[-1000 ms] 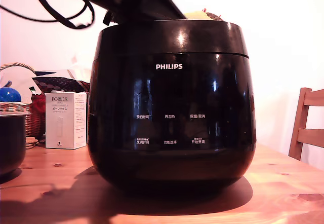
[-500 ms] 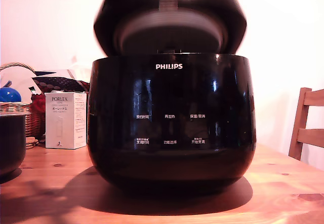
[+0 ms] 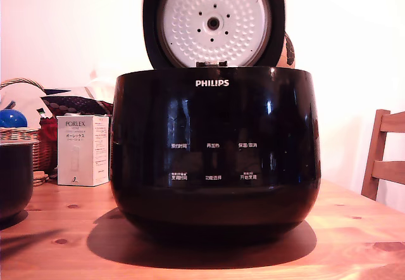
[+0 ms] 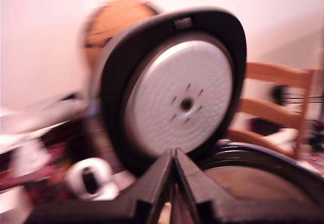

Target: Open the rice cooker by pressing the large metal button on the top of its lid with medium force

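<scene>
One dimpled white-plated round lid [image 3: 213, 21], upright.

PORLEX box [image 3: 82, 151]: upright near the wooden table's [image 3: 354, 229] back edge.
Wicker basket [image 3: 25, 137]: behind the box.
Dark pot [image 3: 14, 178]: table's left edge.
Wooden chair [image 3: 385, 156]: beside the right edge.

The rice cooker [image 3: 214, 153] is a glossy black rounded barrel standing upright on a wooden surface, front facing the exterior view, with a white PHILIPS logo and six small white labels. The lid [image 3: 214, 20] stands open, raised upright at the rear, exposing its white dimpled, perforated inner plate [image 4: 179, 102].
</scene>
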`<state>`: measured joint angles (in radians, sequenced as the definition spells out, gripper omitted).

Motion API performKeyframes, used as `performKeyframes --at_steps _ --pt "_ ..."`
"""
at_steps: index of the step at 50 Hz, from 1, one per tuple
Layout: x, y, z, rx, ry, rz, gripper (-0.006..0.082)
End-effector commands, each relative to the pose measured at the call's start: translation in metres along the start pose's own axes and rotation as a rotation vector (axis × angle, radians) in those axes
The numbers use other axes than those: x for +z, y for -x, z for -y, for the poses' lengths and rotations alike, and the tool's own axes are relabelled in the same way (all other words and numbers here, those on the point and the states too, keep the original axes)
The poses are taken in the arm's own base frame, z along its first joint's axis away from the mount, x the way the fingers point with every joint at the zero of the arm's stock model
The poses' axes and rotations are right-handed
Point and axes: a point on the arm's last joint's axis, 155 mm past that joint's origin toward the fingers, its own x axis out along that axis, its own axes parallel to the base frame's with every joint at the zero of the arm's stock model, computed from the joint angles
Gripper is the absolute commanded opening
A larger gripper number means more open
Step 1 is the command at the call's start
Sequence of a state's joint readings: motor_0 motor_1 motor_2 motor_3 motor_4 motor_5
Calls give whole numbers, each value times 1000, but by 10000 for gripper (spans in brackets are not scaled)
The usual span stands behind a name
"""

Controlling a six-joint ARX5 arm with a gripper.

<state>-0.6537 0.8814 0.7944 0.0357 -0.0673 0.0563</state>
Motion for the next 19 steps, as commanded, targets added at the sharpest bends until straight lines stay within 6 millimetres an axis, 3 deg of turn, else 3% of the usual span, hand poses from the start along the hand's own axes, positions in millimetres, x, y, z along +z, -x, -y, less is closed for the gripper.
performKeyframes --at_steps 1,19 --pt "-7 2 -4 13 -4 -7 -22" --pt "-9 3 -9 26 -3 -14 -22"
